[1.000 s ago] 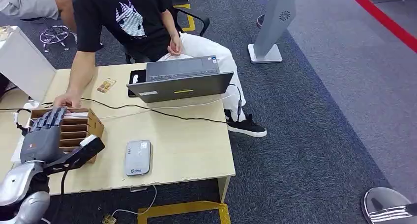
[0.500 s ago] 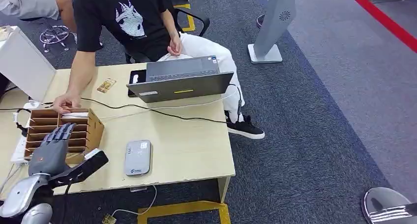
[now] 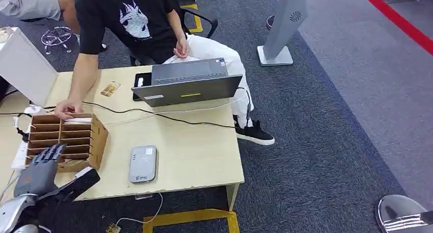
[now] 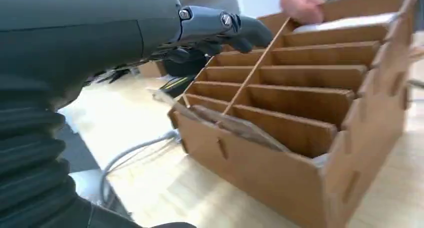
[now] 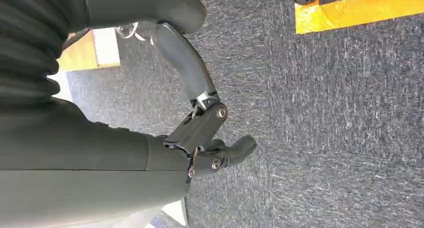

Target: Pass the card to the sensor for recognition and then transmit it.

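— Left hand first: it hangs at the near left corner of the pale wooden table, dark fingers stretched flat and apart, thumb stuck out to the side, nothing in it. Its fingertips point at the near end of the brown cardboard slotted organiser box.

— Touching the box?

— Close, but from the head view I can't tell if they meet it. From the left wrist view the hand sits beside the box, apart from the dividers.

— And the card?

— A white card lies in the far row of slots. A person's hand in a black T-shirt sleeve rests right on that far edge of the box. In the nearest slot there's a thin brownish flat piece lying slanted; it may be another card, too blurred to say.

— Further right?

— A grey flat rounded card reader lies on the table just beside the box, with a thin cable dropping off the near edge. Behind it a black cable runs across, and a grey open laptop stands at the far side, in front of the seated person.

— Right hand?

— Down by the dark grey carpet, right hand with fingers loosely bent, thumb out, holding nothing.
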Tool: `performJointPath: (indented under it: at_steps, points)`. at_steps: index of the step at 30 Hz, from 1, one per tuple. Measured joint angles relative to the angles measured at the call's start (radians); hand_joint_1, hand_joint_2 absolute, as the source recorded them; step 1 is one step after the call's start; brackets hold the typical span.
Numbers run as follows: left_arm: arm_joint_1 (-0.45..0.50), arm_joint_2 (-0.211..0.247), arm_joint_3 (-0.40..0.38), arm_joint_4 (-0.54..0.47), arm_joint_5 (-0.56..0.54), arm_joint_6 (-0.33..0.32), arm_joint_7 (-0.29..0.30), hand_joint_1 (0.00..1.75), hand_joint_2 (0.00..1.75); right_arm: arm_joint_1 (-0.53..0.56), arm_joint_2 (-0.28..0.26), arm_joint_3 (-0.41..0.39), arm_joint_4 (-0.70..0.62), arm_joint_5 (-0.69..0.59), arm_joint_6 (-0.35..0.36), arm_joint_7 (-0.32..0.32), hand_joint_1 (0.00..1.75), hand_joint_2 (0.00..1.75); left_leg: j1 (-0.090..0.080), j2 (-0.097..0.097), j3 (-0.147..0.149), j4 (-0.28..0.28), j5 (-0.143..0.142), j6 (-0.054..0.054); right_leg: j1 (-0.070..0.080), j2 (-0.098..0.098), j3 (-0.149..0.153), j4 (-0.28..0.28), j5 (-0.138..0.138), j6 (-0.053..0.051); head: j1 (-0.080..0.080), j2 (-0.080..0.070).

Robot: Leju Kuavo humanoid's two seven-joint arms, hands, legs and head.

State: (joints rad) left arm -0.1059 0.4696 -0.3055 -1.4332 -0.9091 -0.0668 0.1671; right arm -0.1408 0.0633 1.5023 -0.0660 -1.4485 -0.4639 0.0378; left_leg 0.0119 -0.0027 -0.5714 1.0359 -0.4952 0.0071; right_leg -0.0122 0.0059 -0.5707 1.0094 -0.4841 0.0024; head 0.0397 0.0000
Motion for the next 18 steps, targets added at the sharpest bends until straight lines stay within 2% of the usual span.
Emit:
performJointPath:
  at_steps: [4,9,18]
  points:
    - [0.012,0.026,0.029,-0.001,0.003,-0.013,0.008,0.00,1.75,0.001,0.000,0.004,0.004,-0.011,0.000,0.000,0.00,1.75,0.000,0.000,0.000,0.000,0.000,0.000,0.000,0.000,0.000,0.000,0.000,0.000,0.000,0.000]
    - [0.014,0.034,0.056,0.000,-0.001,-0.016,0.013,0.00,1.75,0.001,0.000,0.011,0.005,-0.018,0.000,0.000,0.00,1.75,0.000,0.000,0.000,0.000,0.000,0.000,0.000,0.000,0.000,0.000,0.000,0.000,0.000,0.000]
    - [-0.025,0.000,0.061,0.044,-0.053,0.019,-0.004,0.00,1.75,0.001,0.000,0.032,0.006,-0.022,-0.001,0.000,0.00,1.75,0.000,0.000,0.000,0.000,0.000,0.000,0.000,0.000,0.000,0.000,0.000,0.000,0.001,0.000]
